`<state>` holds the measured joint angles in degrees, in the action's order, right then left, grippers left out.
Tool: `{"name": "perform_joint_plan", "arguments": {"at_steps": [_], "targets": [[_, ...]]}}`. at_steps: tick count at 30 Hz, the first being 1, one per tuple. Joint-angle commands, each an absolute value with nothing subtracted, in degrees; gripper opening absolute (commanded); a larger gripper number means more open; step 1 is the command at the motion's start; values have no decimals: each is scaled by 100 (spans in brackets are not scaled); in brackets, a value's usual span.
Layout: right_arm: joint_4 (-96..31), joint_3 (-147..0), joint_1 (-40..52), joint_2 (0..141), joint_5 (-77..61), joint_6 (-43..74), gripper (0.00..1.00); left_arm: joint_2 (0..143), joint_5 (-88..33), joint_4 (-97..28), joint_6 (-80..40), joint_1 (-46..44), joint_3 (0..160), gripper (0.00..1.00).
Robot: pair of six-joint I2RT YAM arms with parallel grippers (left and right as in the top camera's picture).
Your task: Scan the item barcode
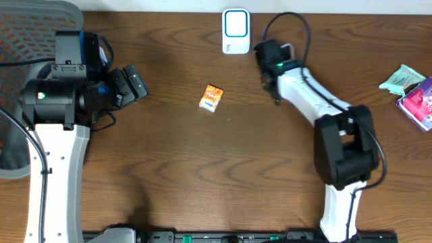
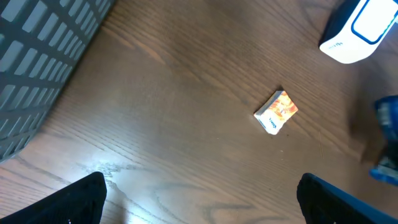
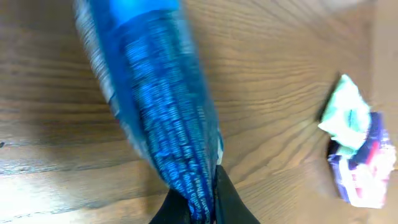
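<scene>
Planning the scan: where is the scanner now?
Overhead view: the white scanner stands at the table's far edge, near centre, beyond the small orange packet, left of the right arm.

A small box (image 1: 211, 98) lies on the table (image 1: 202, 175) before the scanner (image 1: 235, 30), with seemingly packets (image 1: 412, 91) far right.

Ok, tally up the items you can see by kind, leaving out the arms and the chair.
Scanner: 1
Small orange box: 1
Packets: 3, namely the blue packet, the pale green packet and the purple packet
Total: 5
</scene>
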<state>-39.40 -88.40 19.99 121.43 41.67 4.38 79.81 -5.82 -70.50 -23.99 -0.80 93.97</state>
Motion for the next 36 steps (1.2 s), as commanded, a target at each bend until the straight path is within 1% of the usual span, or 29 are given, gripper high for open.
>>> {"name": "perform_joint_plan", "arguments": {"at_steps": [1,4,6,7,8,9,11,15,18,21,25,29,30,32,33,36], "targets": [[-3964,-8908,2200,12707,4921,578,1,7972,-545,-7067,-2383,-56,9397,98],[-4003,-8908,2429,12923,4919,642,2,7972,-545,-7067,-2383,-56,9397,98],[-4053,-8908,2700,12947,4897,642,20,7972,-545,-7067,-2383,-56,9397,98],[-4058,-8910,2794,12938,4897,642,27,7972,-545,-7070,-2383,-56,9397,98],[-4071,-8914,2897,12916,4899,642,41,7972,-545,-7067,-2383,-56,9397,98],[-4075,-8921,3004,12903,4897,642,47,7972,-545,-7067,-2383,-56,9397,98],[-4077,-8941,3153,12879,4897,642,55,7972,-545,-7067,-2383,-56,9397,98],[-4331,-9198,3395,12857,4897,642,64,7972,-545,-7067,-2383,-56,9397,98],[-4707,-9566,3433,12857,4895,840,64,7972,-545,-7067,-2383,-56,9397,98],[-5175,-10073,3297,12857,4412,1076,62,7972,-545,-7070,-2383,-56,9397,98],[-5690,-10779,2867,12857,2919,1070,62,7972,-545,-7067,-2383,-56,9397,98],[-6119,-11275,2115,12857,1109,993,65,7972,-545,-7067,-2383,-56,9397,98],[-6165,-11297,1940,12857,755,926,66,7972,-545,-7067,-2383,-56,9397,98],[-6250,-11279,1529,12857,-73,714,71,7972,-545,-7070,-2383,-56,9397,98],[-6263,-11179,1221,12860,-685,460,72,7972,-545,-7067,-2383,-56,9397,98],[-6276,-10951,718,12860,-1555,64,70,7972,-545,-7067,-2383,-56,9397,98]]}}
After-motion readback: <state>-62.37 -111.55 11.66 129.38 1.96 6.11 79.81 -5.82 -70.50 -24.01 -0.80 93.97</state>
